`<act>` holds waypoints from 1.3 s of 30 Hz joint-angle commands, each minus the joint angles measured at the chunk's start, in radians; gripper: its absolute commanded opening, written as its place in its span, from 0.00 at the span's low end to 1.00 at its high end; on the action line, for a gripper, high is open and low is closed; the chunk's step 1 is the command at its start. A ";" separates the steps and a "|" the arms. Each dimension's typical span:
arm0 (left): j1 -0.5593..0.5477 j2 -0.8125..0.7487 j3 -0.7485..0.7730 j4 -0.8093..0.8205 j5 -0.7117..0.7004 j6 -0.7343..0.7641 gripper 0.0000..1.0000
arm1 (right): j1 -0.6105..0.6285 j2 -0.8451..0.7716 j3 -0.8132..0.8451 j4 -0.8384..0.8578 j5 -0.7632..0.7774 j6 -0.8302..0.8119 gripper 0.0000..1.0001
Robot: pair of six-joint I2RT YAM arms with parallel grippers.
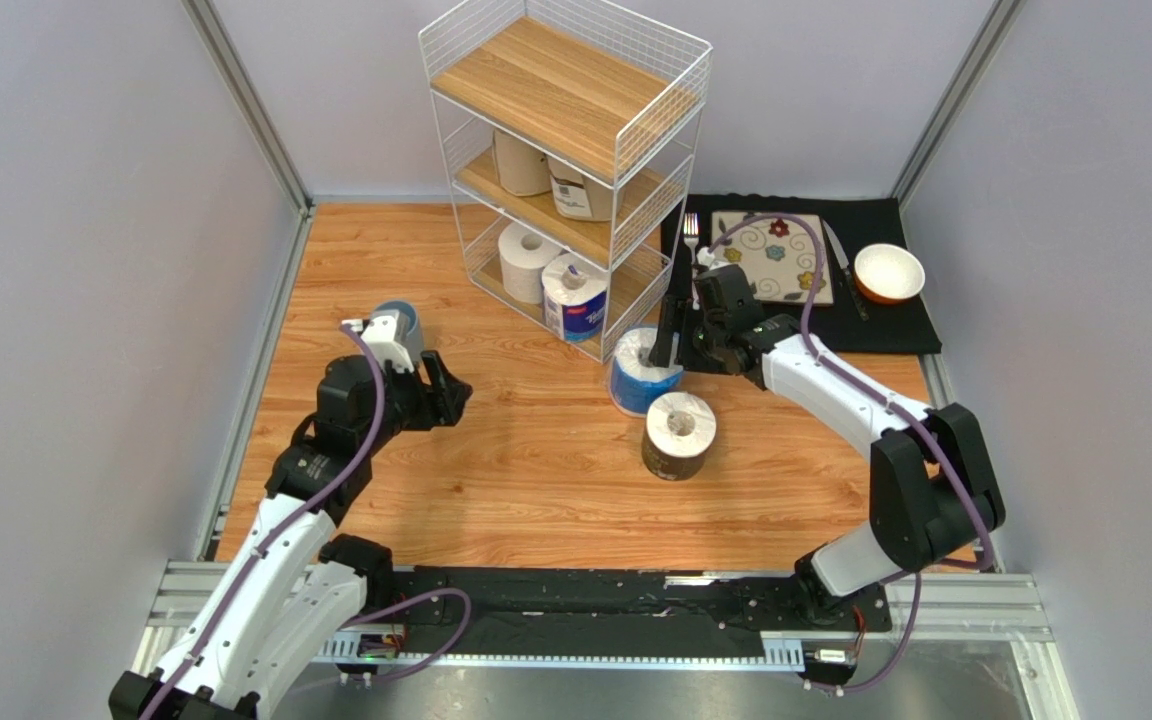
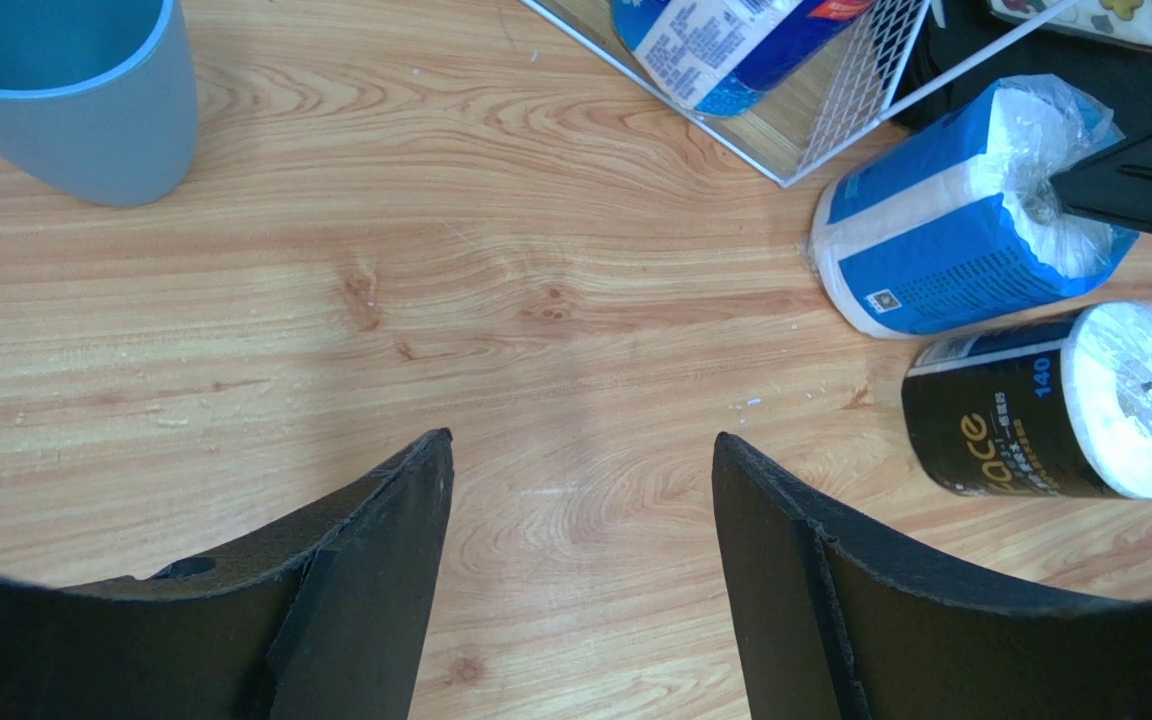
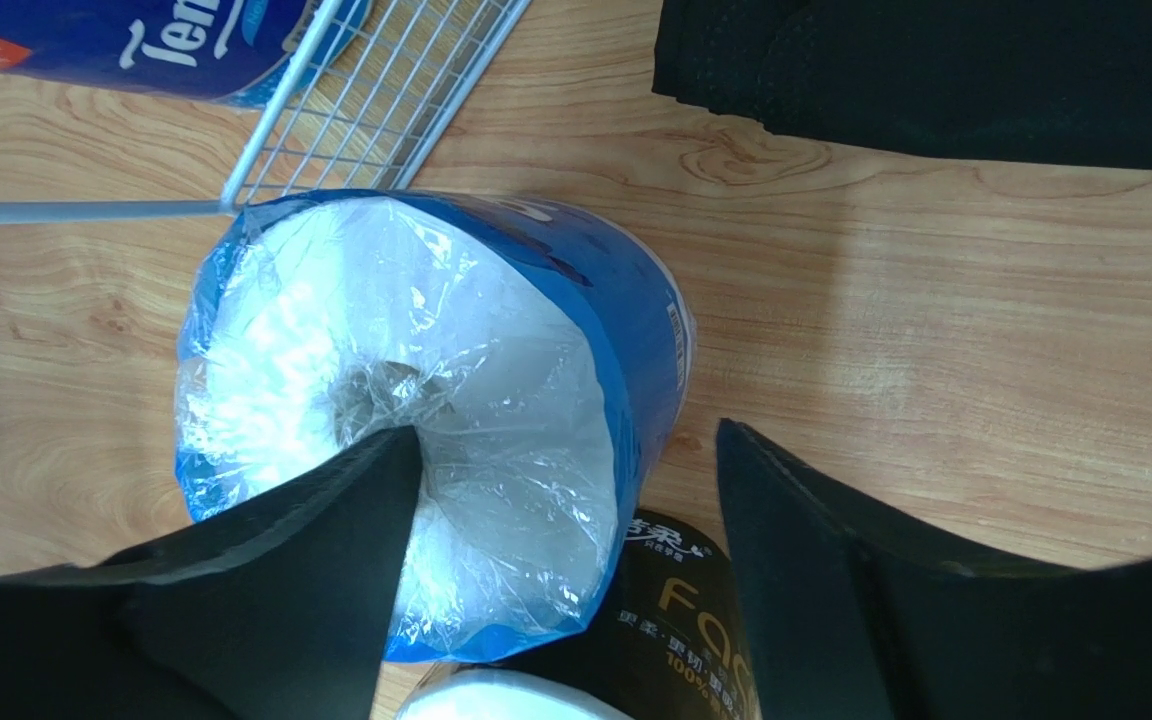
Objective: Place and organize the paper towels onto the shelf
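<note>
Currently six paper towels. Four sit on the shelf (image 1: 560,90) at the counter's (image 1: 537,465) far edge: two tan-wrapped rolls (image 1: 522,162) on the middle tier, a plain white roll (image 1: 530,263) and a blue-labelled roll (image 1: 575,297) on the bottom. Two stand on the wood-grain counter: a blue-plastic-wrapped roll (image 1: 635,372), with a dark-wrapped roll (image 1: 680,435) just beside it. Grey walls (image 1: 86,225) on three sides. Right end effector (image 3: 570,435) spread open, one finger (image 3: 372,510) over the blue roll's core. Left end effector (image 2: 582,450) spread open above bare wood, near one blue cup (image 2: 64,90).
</note>
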 commanded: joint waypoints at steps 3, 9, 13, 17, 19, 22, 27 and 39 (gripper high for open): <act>0.001 0.020 0.036 0.026 0.036 0.022 0.73 | 0.040 0.048 0.079 -0.024 0.041 -0.048 0.61; 0.001 0.042 0.082 -0.001 0.052 0.052 0.73 | 0.112 -0.004 0.084 -0.026 0.024 -0.083 0.40; 0.001 0.039 0.077 -0.007 0.039 0.053 0.73 | 0.242 -0.043 0.079 -0.029 0.079 -0.070 0.41; 0.001 0.040 0.076 -0.017 0.024 0.053 0.73 | 0.349 -0.080 0.065 -0.014 0.153 -0.013 0.41; 0.003 0.037 0.074 -0.025 0.016 0.053 0.73 | 0.395 -0.093 0.064 0.008 0.182 0.024 0.40; 0.001 0.032 0.071 -0.031 0.006 0.052 0.73 | 0.451 -0.093 0.076 0.035 0.216 0.059 0.40; 0.001 0.025 0.071 -0.040 -0.007 0.052 0.73 | 0.517 -0.002 0.144 0.052 0.251 0.075 0.40; 0.001 0.009 0.054 -0.056 0.007 0.038 0.73 | 0.575 0.188 0.343 0.012 0.282 0.044 0.67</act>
